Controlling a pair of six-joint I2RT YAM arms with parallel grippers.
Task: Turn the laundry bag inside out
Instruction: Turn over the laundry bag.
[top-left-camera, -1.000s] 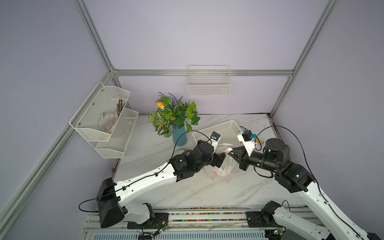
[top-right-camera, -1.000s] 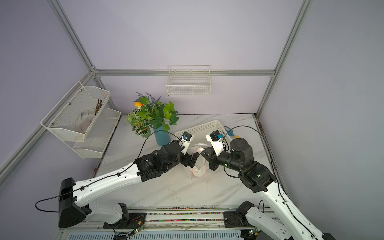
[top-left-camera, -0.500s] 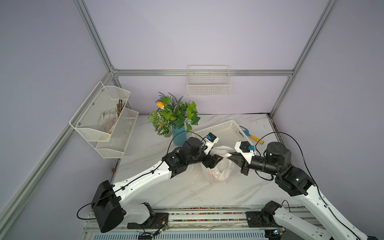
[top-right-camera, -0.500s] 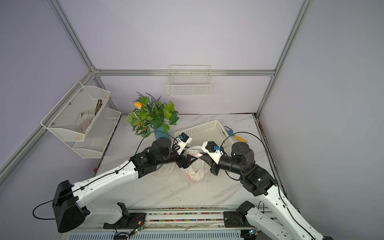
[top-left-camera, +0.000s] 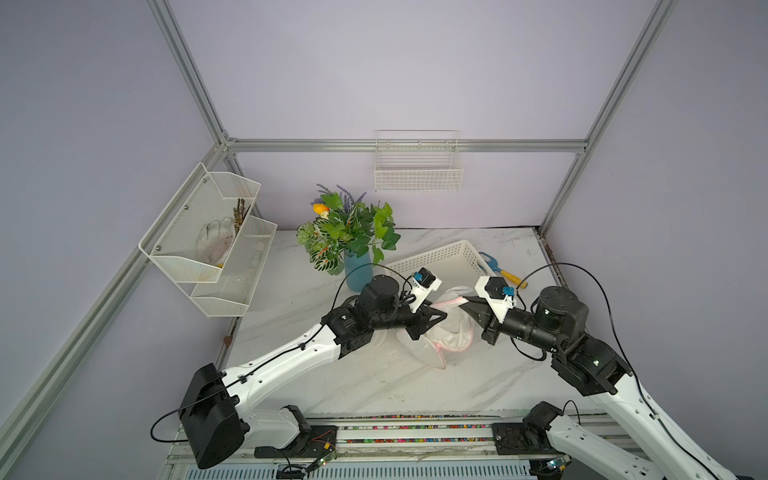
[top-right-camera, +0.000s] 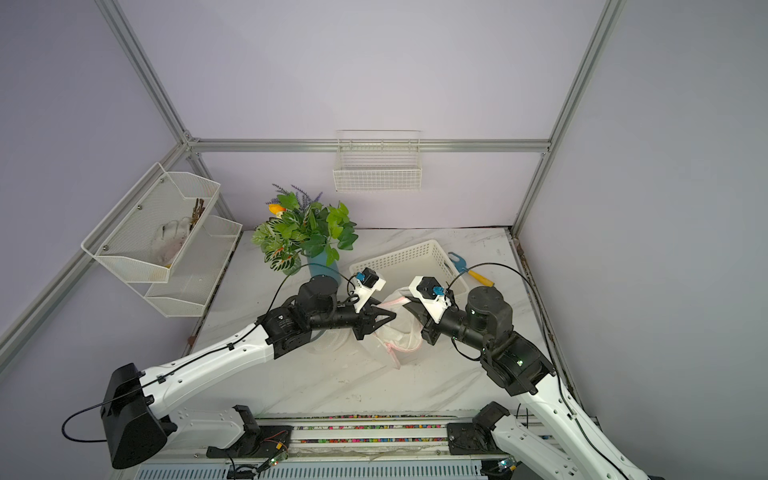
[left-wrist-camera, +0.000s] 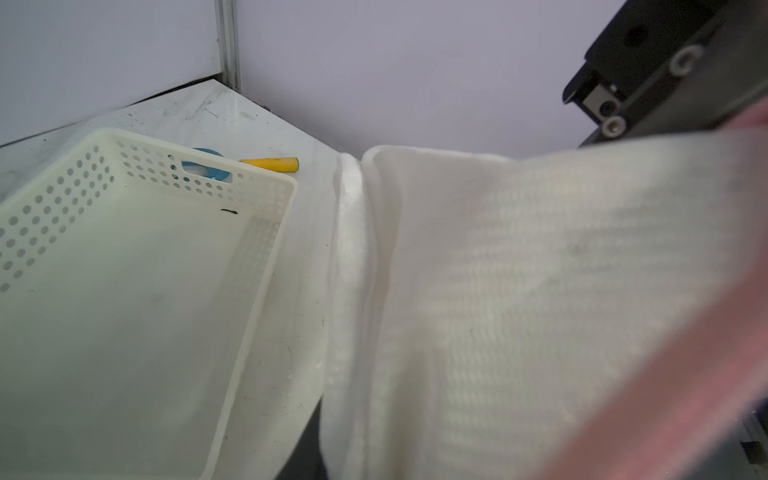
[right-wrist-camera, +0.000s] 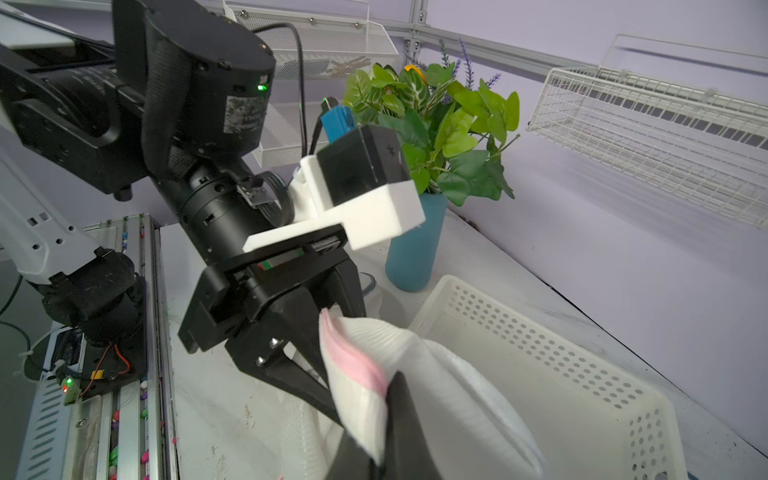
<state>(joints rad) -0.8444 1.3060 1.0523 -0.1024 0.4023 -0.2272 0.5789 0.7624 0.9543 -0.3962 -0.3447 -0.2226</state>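
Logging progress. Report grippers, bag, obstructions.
Left gripper closing on laundry bag rim. Right gripper shut on rim. Bag sags to the table between them. White basket close behind.

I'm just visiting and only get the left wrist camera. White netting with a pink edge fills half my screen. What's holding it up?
Observer: The right gripper, opposite your camera, is shut on the pink rim of the laundry bag.
Operator: And the arm my camera sits on?
Observer: The left gripper is still closing on the same rim, tip to tip with the right one.
Operator: So is the whole bag in the air?
Observer: No. In both top views only the rim is held up. The lower part sags onto the table.
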